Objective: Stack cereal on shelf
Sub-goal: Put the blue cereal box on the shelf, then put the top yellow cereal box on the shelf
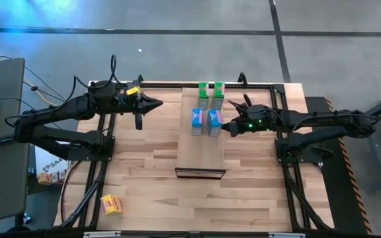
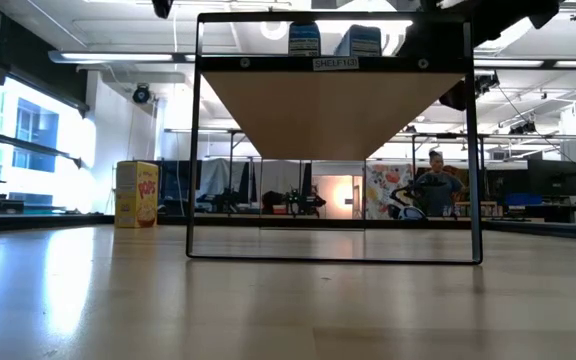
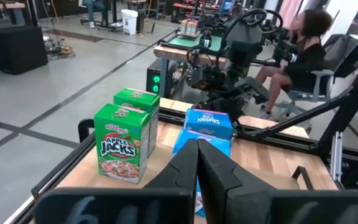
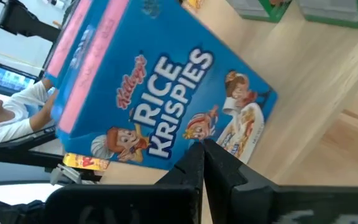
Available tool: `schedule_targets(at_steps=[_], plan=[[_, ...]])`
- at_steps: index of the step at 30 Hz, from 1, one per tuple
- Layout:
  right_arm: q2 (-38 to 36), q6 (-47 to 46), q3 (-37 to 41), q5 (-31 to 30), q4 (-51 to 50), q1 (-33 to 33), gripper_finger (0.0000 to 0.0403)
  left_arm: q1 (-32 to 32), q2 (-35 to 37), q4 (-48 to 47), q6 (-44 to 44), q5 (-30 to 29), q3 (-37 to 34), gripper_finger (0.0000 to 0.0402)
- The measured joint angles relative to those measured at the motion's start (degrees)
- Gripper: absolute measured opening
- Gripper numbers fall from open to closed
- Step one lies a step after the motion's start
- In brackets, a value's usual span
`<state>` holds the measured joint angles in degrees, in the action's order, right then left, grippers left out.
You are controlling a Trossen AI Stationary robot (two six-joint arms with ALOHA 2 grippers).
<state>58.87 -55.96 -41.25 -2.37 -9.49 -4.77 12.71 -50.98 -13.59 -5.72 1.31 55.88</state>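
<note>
The shelf (image 1: 202, 153) is a pale wood panel raised on a black frame (image 2: 196, 150) at mid-table. Two green cereal boxes (image 1: 211, 95) stand upright at its far end, and two blue ones (image 1: 206, 121) stand just nearer. A yellow cereal box (image 1: 112, 204) lies on the table at the near left. My right gripper (image 1: 225, 125) is shut, its tips right by the printed front of the right-hand blue box (image 4: 160, 93). My left gripper (image 1: 159, 104) is shut and hovers left of the shelf, pointing at the boxes (image 3: 122, 143). My right gripper's shut fingertips (image 4: 199, 149) come slanting down from the table's right side and stand at the lower part of the blue box's printed front (image 4: 185, 127). I cannot tell whether they touch it. The box stands on the shelf.
The black frame rails (image 1: 280, 119) run around the table's edges. Bare shelf surface (image 1: 201, 162) lies nearer than the blue boxes. A person (image 3: 303, 56) sits beyond the table's right side, and another person (image 2: 436, 185) is far off in the room.
</note>
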Motion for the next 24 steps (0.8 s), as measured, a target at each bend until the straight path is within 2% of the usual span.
schedule_targets(at_steps=[7,12,16,20,24], plan=[[0.0,-3.18,0.0,-4.43,0.42,3.74,0.0,0.01,0.88,-0.69,2.96,3.05,0.0,0.0],[-0.92,-3.18,0.0,-4.14,0.2,4.52,0.0,0.0,2.87,-2.15,2.93,3.25,0.0,0.0],[-2.39,-0.86,-2.43,-4.05,-5.73,4.47,0.0,0.0,6.16,-4.81,2.33,2.45,0.0,0.0004],[-2.71,2.03,-7.41,-6.67,-12.92,4.41,0.0,0.0,9.29,-8.94,-1.99,-1.67,0.02,0.0026],[-2.72,4.01,-12.24,-10.75,-19.27,4.39,0.0,0.05,10.96,-16.78,-6.43,-9.08,0.03,0.008]])
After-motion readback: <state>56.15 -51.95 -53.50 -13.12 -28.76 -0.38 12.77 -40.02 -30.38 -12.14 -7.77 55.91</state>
